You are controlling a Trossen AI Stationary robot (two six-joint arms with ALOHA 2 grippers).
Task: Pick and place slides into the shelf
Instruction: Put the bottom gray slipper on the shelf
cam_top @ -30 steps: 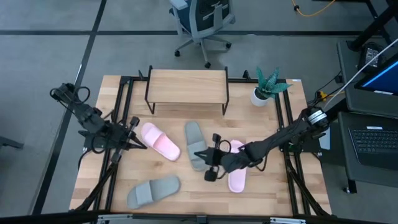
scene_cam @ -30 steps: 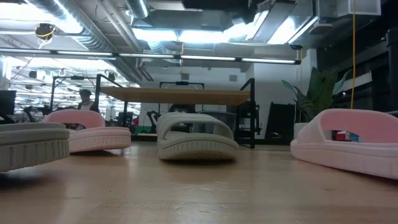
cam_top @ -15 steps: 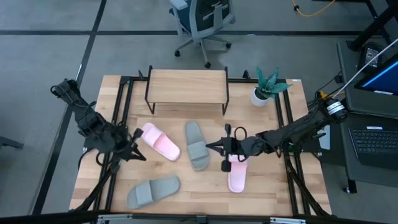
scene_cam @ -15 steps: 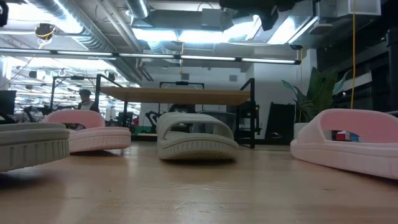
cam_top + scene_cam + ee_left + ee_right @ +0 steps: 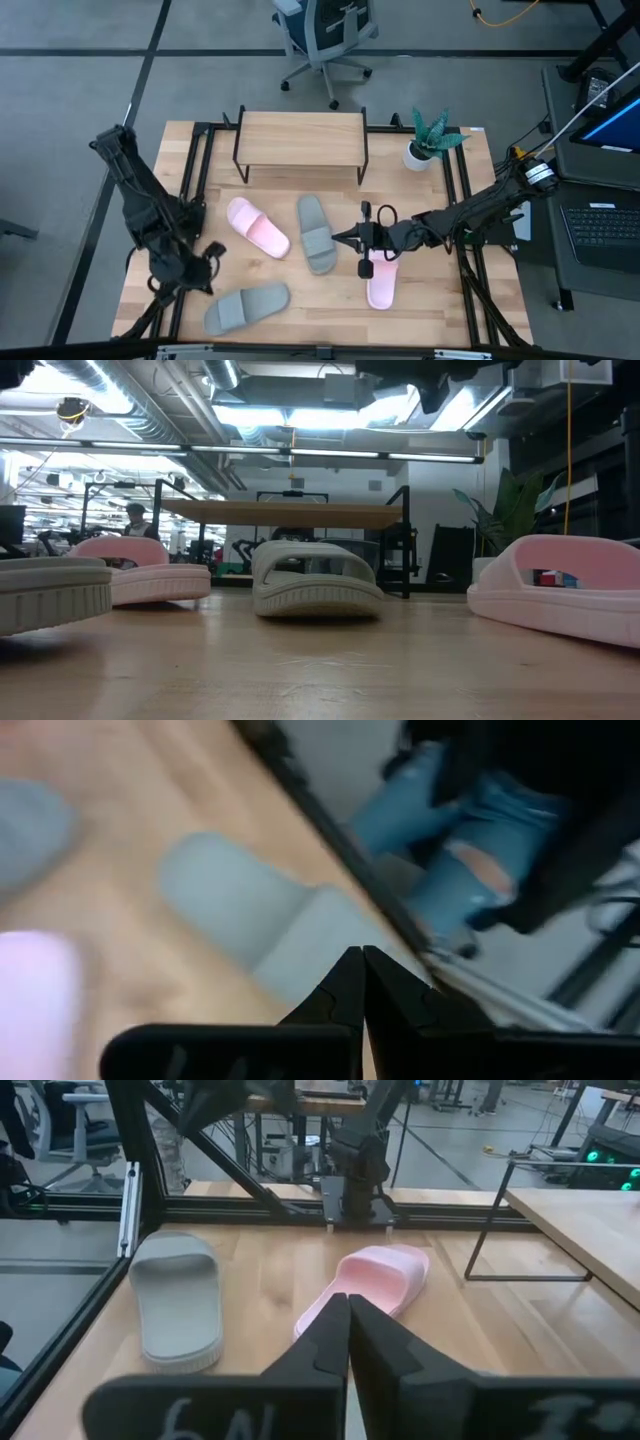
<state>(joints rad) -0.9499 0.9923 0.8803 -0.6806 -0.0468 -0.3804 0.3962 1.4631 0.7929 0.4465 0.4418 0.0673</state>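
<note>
Slides are all four on the table and none on the shelf (image 5: pixel 301 133), so I judge the job barely started. From the high view: a pink slide (image 5: pixel 257 226) and a grey-green slide (image 5: pixel 315 233) lie side by side just in front of the shelf, the second pink slide (image 5: pixel 381 283) farther out toward the plant (image 5: pixel 432 136) side, the second grey-green slide (image 5: pixel 246 306) farthest from the shelf. My right gripper (image 5: pixel 337 238) hovers between the grey-green slide and the second pink slide, fingers together, carrying nothing. My left gripper (image 5: pixel 208 268) sits above the far grey-green slide, shut and empty too. In the low view the shelf's plank stands bare behind the slides. The left wrist view shows closed fingertips over a grey-green slide, a person's jeans beyond. The right wrist view shows closed fingers, nothing between them.
</note>
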